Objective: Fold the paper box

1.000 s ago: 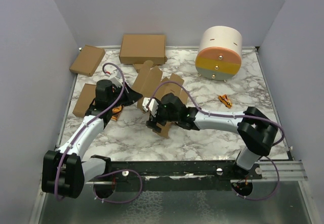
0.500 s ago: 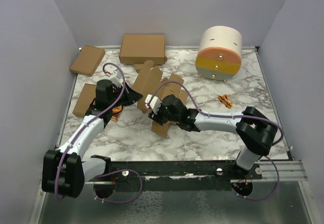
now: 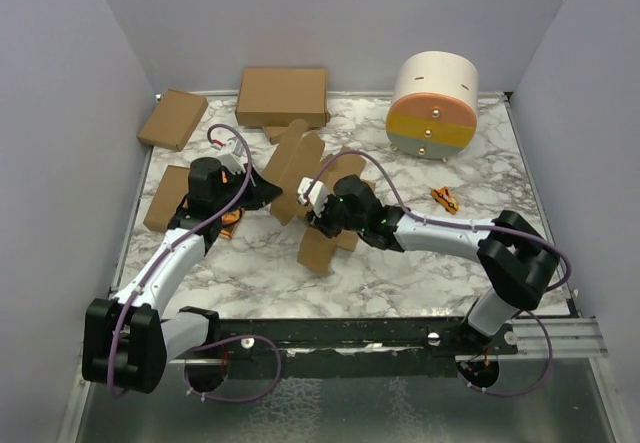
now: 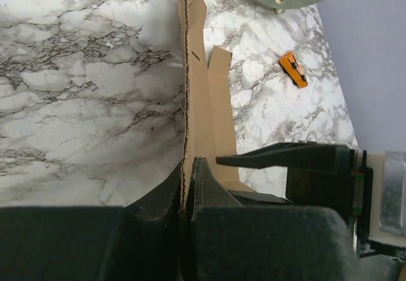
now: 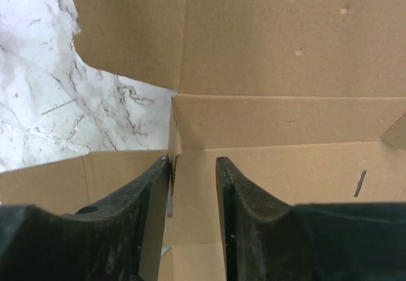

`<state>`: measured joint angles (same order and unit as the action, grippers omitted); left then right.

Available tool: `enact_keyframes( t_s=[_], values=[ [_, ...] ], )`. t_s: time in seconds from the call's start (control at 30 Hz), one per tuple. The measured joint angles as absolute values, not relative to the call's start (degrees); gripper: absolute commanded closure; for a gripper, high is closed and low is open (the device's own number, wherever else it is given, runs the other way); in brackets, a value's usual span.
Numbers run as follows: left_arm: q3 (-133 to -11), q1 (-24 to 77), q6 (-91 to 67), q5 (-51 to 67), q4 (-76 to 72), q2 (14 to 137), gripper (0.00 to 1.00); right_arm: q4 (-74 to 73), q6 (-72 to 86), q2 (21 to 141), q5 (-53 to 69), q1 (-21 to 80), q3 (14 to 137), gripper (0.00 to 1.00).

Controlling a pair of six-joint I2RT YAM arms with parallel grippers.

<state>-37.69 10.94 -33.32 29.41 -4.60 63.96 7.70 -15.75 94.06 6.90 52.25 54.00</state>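
Observation:
The paper box (image 3: 300, 168) is a brown die-cut sheet with flaps, held up on edge at the middle of the table. My left gripper (image 3: 268, 191) is shut on its left edge; in the left wrist view the sheet (image 4: 203, 103) runs edge-on away from the closed fingers (image 4: 188, 167). My right gripper (image 3: 318, 211) is open against the sheet's right side. In the right wrist view its fingers (image 5: 192, 163) stand apart over the creased panels (image 5: 285, 52), with one flap edge beside the left finger. The right gripper's fingers (image 4: 279, 157) also show in the left wrist view.
A larger brown carton (image 3: 282, 96) and a small carton (image 3: 173, 118) lie at the back left. Another flat brown piece (image 3: 165, 198) lies by the left arm. A round cream, orange and green drum (image 3: 433, 106) stands at the back right. An orange clip (image 3: 445, 199) lies on the marble.
My right gripper has moved to the right along the sheet. The sheet now stands more upright, with its lower flap hanging free. My left gripper has stayed put.

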Motion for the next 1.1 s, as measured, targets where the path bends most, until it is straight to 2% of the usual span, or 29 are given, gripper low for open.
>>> enact_keyframes(
  t_s=[0.33,1.1],
  values=[
    [-37.71,10.92,-31.11,32.95,-4.58,65.08,1.0,5.5,-15.42,94.06,11.7,48.64,54.0,0.63],
    [-37.71,10.92,-31.81,37.32,-6.2,68.07,1.0,4.49,-10.87,101.51,8.97,48.66,56.38,0.64]
  ],
)
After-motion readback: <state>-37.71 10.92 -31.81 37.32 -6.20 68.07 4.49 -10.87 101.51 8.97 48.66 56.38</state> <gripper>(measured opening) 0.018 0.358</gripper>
